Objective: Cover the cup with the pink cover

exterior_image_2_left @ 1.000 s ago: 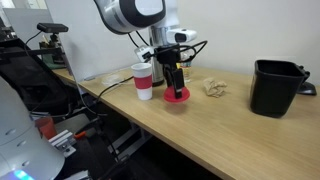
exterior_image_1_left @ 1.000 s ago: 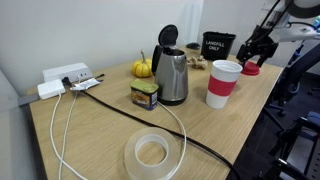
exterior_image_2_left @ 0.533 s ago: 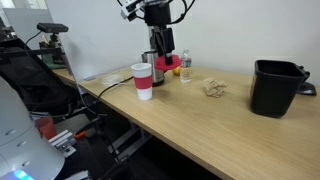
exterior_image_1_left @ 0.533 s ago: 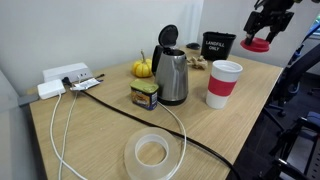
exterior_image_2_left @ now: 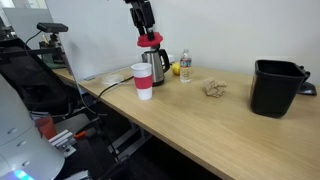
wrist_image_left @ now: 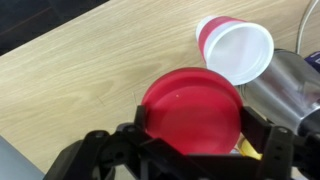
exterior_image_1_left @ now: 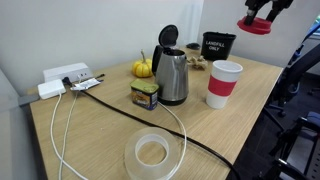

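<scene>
**Lid clamped and held high, cup waiting open below**

In an exterior view, I am holding the pink cover (exterior_image_1_left: 254, 27) high in the gripper (exterior_image_1_left: 258, 20). It is well above the cup (exterior_image_1_left: 223, 83) and off to one side of it. The cup is standing upright on the table (exterior_image_1_left: 95, 135), near the kettle (exterior_image_1_left: 171, 72), with its mouth open.

In an exterior view from another side, the cover (exterior_image_2_left: 150, 40) is hanging under the gripper (exterior_image_2_left: 146, 30), well clear of the cup (exterior_image_2_left: 143, 80). Nothing is touching the cup.

In the wrist view, the cover (wrist_image_left: 192, 108) is filling the middle of the frame, lying flat and roughly level. The fingers (wrist_image_left: 142, 125) are closing on opposite sides of its rim, so the gripper (wrist_image_left: 195, 132) is clamped on the cover. The cup (wrist_image_left: 236, 50) is showing up and to the right, apart from the cover, and its inside is looking white and empty. The kettle is cutting in at the right edge.

On handling, I am judging the cover to be thin plastic: very light, fairly stiff, but likely bowing if squeezed hard. Its smooth rim is probably slippery. Gripping across the rim at opposite points seems right to me, as it is keeping the cover level. The cup is rigid and seemingly empty, so I am expecting it to tip easily. It is calling for a straight-down, centred, gentle press with no sideways push.
</scene>
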You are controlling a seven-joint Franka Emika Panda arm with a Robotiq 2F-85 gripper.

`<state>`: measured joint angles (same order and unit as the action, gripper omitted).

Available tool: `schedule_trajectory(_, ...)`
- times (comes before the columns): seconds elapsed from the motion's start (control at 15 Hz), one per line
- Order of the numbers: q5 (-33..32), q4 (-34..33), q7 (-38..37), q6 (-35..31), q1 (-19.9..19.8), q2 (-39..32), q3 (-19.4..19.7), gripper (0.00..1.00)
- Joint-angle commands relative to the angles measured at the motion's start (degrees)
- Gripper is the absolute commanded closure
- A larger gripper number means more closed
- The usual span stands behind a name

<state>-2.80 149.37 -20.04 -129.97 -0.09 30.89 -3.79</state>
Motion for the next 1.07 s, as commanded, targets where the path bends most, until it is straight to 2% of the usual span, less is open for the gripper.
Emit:
schedule_trajectory(0.0,1.74,0.28,1.29,0.87,1.03,1.03,-1.98,0.33)
schedule_trajectory(0.53,2.38,4.05,2.42,-4.09,2.97,0.17,-3.11,0.33)
schedule_trajectory(1.0,2.34,4.90,3.65,-9.38,4.57,-3.70,-3.83,0.33)
